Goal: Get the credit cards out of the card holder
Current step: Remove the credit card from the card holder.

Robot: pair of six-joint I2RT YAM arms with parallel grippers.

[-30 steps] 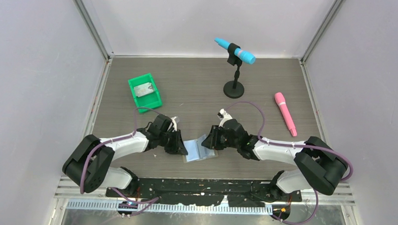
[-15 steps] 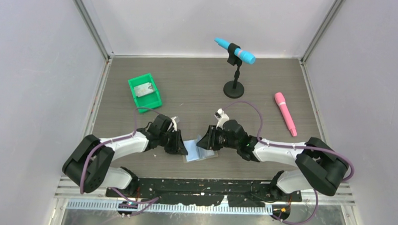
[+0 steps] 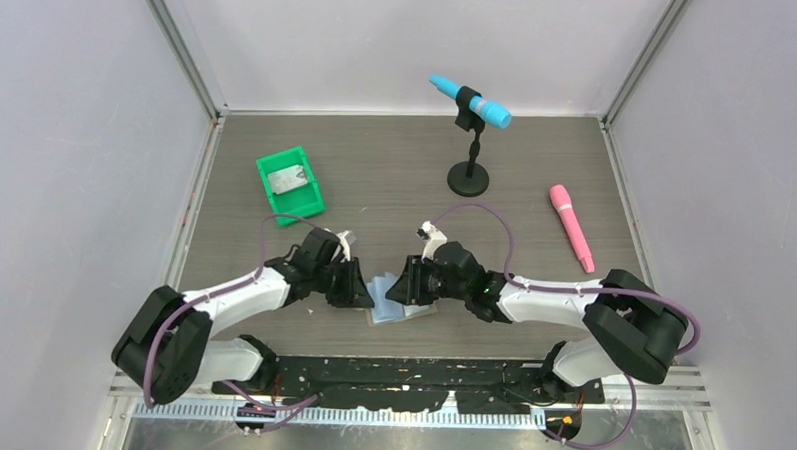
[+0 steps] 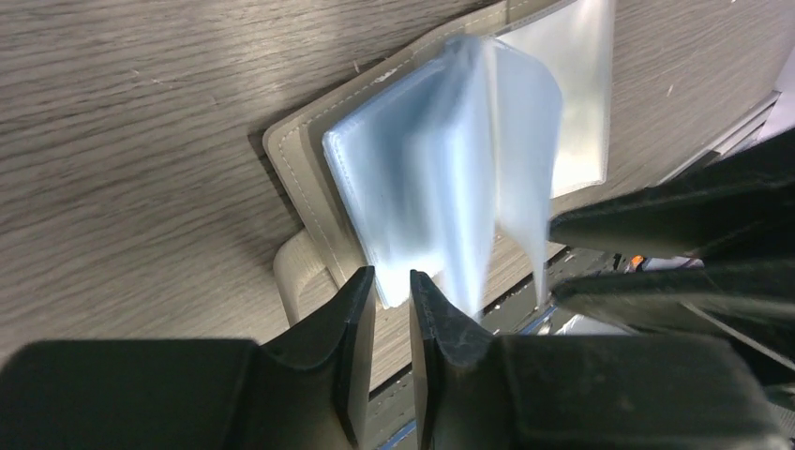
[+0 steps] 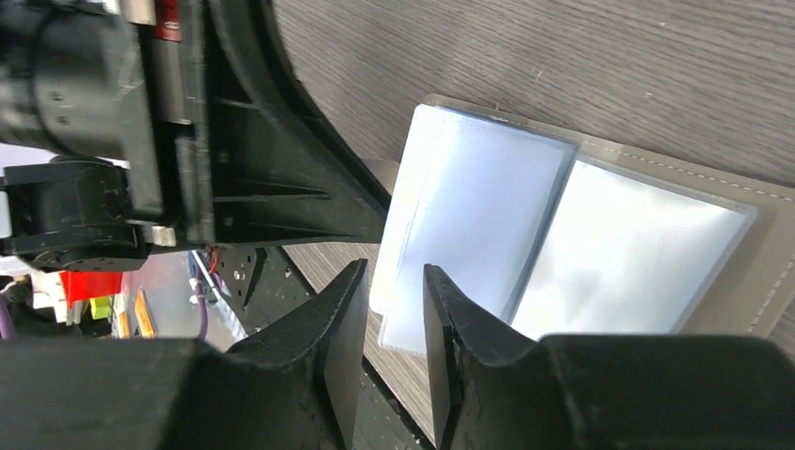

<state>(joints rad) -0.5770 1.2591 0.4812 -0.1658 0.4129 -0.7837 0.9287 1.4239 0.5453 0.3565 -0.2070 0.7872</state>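
Observation:
The card holder [image 3: 395,311] lies open on the table between my two grippers, grey cover [image 4: 300,159] down and pale blue pockets [image 4: 412,187] up. One pocket page stands lifted and blurred [image 4: 506,141]. My left gripper [image 3: 363,295] is at the holder's left edge. Its jaws [image 4: 392,283] are a narrow gap apart, with the corner of the pocket stack showing between the tips. My right gripper [image 3: 403,287] reaches in from the right. It is open [image 5: 392,281] over the edge of the left-hand pocket stack [image 5: 469,216], clamping nothing. A grey credit card [image 3: 292,179] lies in the green bin.
The green bin [image 3: 309,198] sits at the back left. A blue microphone [image 3: 471,101] on a black stand [image 3: 467,177] is at the back centre, and a pink microphone [image 3: 572,227] lies to the right. The two grippers are a few centimetres apart.
My right gripper has slid left over the holder, closer to the left gripper. The left arm has shifted slightly. A pocket page has lifted.

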